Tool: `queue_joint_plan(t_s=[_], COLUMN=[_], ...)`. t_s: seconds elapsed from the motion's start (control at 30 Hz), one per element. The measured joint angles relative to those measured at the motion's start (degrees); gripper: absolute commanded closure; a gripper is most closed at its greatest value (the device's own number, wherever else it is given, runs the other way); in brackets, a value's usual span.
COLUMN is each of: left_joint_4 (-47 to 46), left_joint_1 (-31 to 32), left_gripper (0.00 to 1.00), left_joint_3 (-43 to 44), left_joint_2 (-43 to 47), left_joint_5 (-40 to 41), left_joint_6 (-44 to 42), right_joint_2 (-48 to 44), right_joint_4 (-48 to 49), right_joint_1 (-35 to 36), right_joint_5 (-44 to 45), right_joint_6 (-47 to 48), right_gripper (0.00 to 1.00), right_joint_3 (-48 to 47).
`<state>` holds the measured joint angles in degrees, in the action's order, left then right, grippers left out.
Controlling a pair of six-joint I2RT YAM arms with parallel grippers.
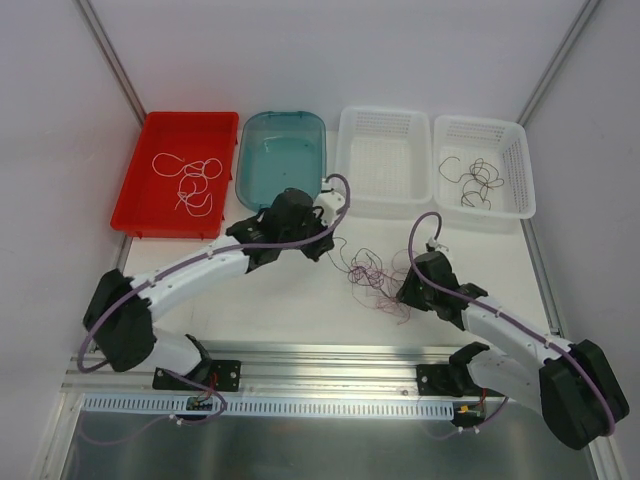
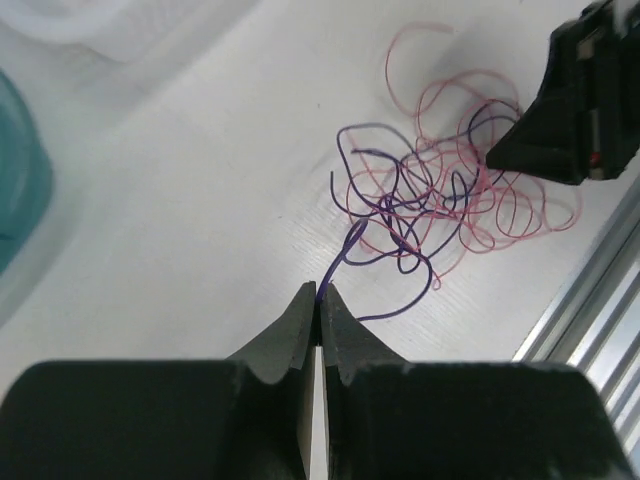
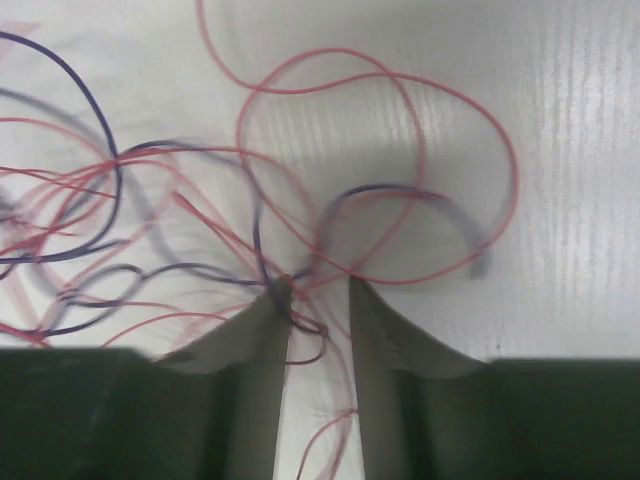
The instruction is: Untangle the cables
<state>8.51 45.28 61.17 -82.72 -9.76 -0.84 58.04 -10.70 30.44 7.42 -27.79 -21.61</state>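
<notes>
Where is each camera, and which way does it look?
Top external: above and behind, looking down on table, left arm, right arm, cable clump.
Left wrist: on left arm, facing the clump; left gripper, shut on a purple strand, shows.
Right wrist: close over the clump; right gripper shows, open.
Shared: the clump, in all three.

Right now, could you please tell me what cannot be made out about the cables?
Top view: cable clump, strands too thin to trace singly.
Right wrist view: blur hides which strands lie between the parted fingers of the right gripper.
Left wrist view: the end of the purple cable is hidden inside the shut left gripper.
</notes>
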Motion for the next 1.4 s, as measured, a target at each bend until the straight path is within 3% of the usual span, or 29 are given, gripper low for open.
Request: queue_joint_plan(t_s=[0.1, 0.27, 0.47, 0.63, 1.1, 1.2, 1.33, 1.4], left_joint_4=[0.61, 5.14, 15.34, 23.12, 32.61, 33.05, 33.35, 33.68], left_joint_1=[-0.50, -4.31, -15.61, -23.04, -31.76, -32.46, -32.63, -32.61], left_gripper=[1.00, 1.00, 1.00, 1.00, 1.00, 1.00, 1.00, 1.00], left_joint_3=[-1.44, -2.43, -0.87, 5.64, 19.02, 21.99, 25.09, 26.47], left_joint_2=[8.94, 20.65, 29.20, 30.80, 29.83, 29.16, 28.92, 28.65], left_joint_5=[2.84, 8.50, 15.89, 22.84, 38.86, 39.67, 34.53, 30.18], left_joint_6=[1.60, 3.65, 4.70, 4.35, 0.55, 0.04, 0.68, 1.60], right_joint_2=[0.61, 0.72, -0.22, -1.95, -9.86, -11.41, -12.28, -12.17], right_joint_4=[-0.63, -0.90, -2.49, -5.57, -17.88, -19.98, -21.55, -22.08], right_joint_1=[-0.35, -0.96, -2.69, -4.13, -11.50, -13.25, -13.77, -13.77], right_joint_5=[0.74, 1.16, 1.33, 1.95, 5.51, 5.64, 4.66, 3.69], right_joint_6=[-0.31, -0.57, -0.61, -0.28, 4.52, 5.90, 7.65, 8.50], right_gripper=[0.94, 0.98, 0.99, 0.99, 0.98, 0.98, 0.93, 0.85], right_joint_3=[0.04, 0.04, 0.02, 0.02, -3.69, -5.29, -7.13, -8.20])
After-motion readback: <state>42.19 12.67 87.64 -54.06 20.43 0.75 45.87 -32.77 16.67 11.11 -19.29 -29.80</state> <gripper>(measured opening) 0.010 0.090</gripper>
